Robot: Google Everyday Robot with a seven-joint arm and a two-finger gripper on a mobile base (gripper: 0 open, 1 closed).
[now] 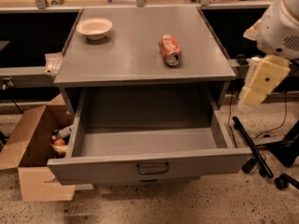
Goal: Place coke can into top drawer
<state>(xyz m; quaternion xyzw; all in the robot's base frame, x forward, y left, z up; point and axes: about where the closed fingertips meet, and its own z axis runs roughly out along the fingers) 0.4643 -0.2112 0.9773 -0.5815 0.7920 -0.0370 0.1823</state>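
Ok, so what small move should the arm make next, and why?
Probably bring the gripper in over the cabinet top toward the coke can: the can lies there on its side, the gripper hangs beyond the right edge, and the top drawer already stands open.
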